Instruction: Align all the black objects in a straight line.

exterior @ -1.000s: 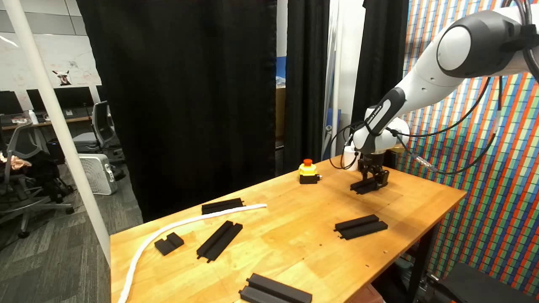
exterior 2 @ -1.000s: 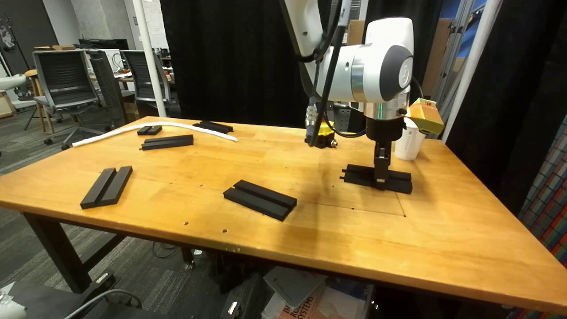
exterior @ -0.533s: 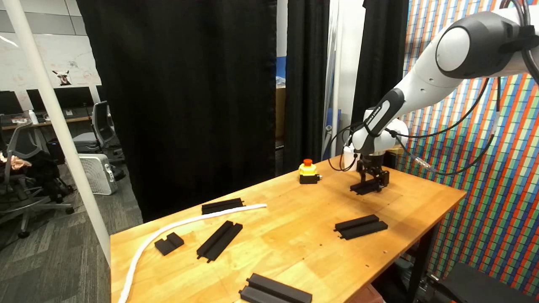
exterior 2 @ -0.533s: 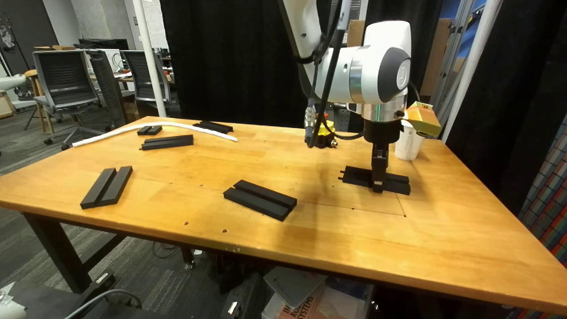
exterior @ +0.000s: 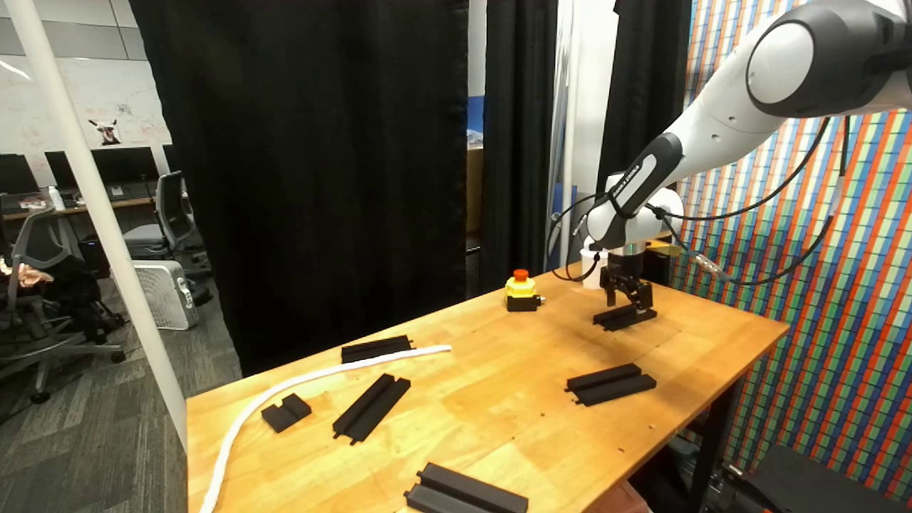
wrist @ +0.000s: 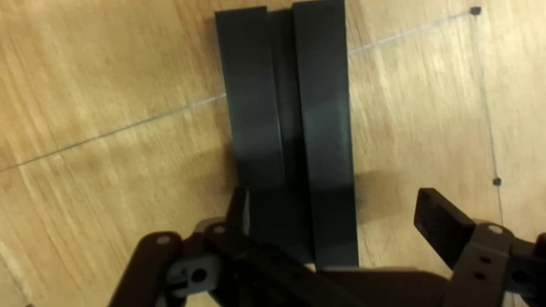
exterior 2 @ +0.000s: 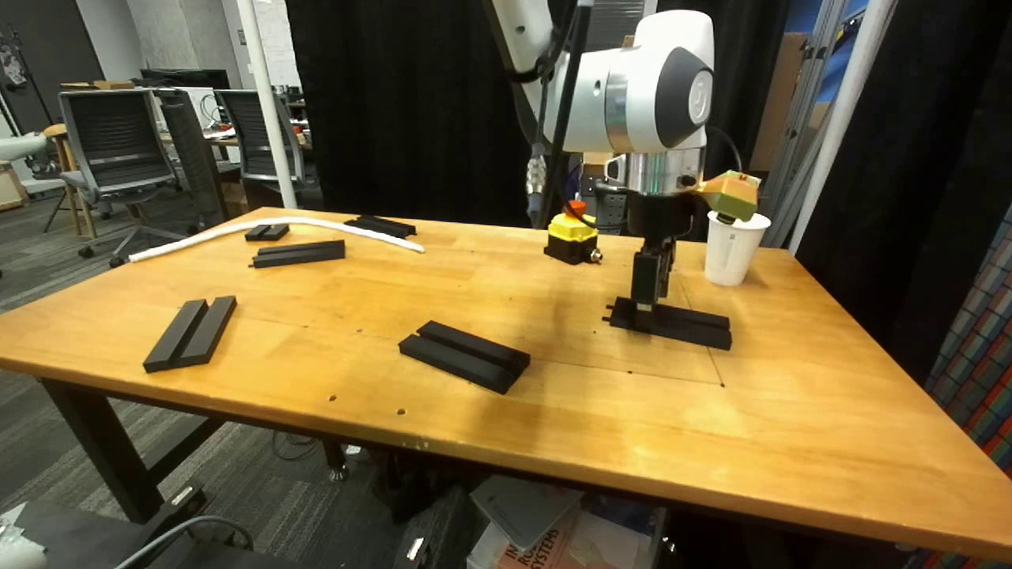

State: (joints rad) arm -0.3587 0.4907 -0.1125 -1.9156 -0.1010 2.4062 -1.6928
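Note:
My gripper (wrist: 335,209) stands open above one end of a grooved black bar (wrist: 326,106), with nothing gripped. In the wrist view its left finger overlaps that bar's left edge, and its right finger (wrist: 441,221) is well off to the right side. That bar lies flat at the cup's end of the table in both exterior views. Another black bar (exterior 2: 466,356) lies near the front edge, with one more black bar (exterior 2: 190,336) at an angle farther left. Towards the far end are a black bar (exterior: 372,408), a small notched black block (exterior: 286,413) and a black bar (exterior: 363,351) by the back edge.
A white cord (exterior: 306,377) curves over the far end of the table and passes just in front of the back-edge bar. A yellow box with a red button (exterior 2: 573,233) stands near the back edge. The white paper cup (exterior 2: 734,253) is close behind the gripper.
My gripper has opened and lifted off the bar, shifting towards the bar's pegged end. The bar beneath it has slid slightly. All other black pieces stay where they were.

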